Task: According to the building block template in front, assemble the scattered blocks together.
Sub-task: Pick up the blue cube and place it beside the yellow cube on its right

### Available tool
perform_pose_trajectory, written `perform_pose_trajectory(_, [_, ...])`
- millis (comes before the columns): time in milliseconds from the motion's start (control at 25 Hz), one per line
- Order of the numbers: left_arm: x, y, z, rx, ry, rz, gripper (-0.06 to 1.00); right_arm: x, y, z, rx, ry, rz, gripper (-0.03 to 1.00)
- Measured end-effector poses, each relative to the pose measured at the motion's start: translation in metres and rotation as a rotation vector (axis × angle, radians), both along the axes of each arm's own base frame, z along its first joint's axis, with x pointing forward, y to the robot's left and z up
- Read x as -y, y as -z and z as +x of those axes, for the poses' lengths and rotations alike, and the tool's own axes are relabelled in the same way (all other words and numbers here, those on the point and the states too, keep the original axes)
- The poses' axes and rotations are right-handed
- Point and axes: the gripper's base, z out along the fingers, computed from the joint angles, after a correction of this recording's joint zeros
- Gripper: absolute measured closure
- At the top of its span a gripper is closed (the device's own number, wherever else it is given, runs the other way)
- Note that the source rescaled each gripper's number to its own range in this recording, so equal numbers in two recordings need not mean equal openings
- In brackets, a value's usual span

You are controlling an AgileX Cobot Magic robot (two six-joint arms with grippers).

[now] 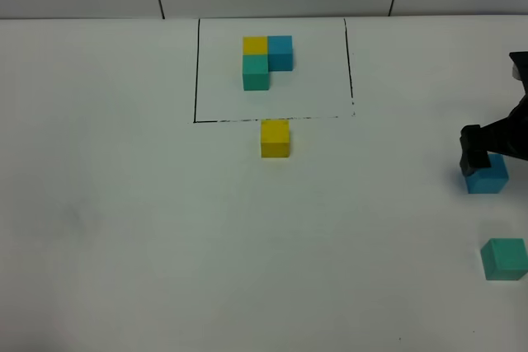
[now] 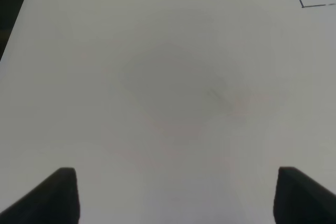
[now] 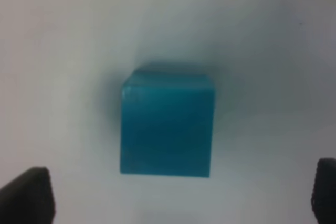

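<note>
At the right edge of the table [image 1: 124, 245] we log the blue cube [image 1: 488, 179], square-on between the spread, untouching jaws of our right gripper [image 3: 176, 198], plainly the nearer arm, with the left gripper [image 2: 178, 198] likewise spread over bare table well to the left.

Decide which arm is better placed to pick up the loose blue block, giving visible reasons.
Right. The right gripper hangs open directly over the blue block, a finger each side. The left gripper has only table below it.
</note>
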Motion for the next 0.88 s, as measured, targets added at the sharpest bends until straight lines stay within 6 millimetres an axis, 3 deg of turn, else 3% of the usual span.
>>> perform_pose_trajectory(400, [0.000,0.000,0.000,0.000,0.000,0.000,0.19,0.005,0.023,0.008,-0.018,-0.004,-0.002,-0.03])
perform_pose_trajectory(880, [0.000,0.000,0.000,0.000,0.000,0.000,0.19,0.005,0.023,0.010,0.010,-0.014,-0.005,-0.03])
